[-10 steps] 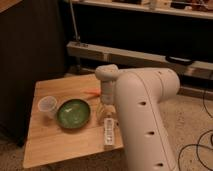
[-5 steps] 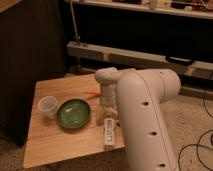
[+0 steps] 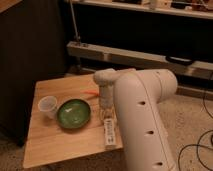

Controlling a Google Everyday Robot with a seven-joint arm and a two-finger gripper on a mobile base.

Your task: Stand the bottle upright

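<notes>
As bottle [image 3: 109, 134] lies flat, gripper [image 3: 106, 115] just beside

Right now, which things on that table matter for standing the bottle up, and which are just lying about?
For the job:
bottle, lying flat on the table
gripper, low over the bottle's far end

Just lying about:
cup
green bowl
small orange thing, further back

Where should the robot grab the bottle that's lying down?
Probably around the far end of the bottle, from straight above: it lies flat on the table beside the green bowl, so only top and sides are free. The hand is closing on its far end.
</notes>
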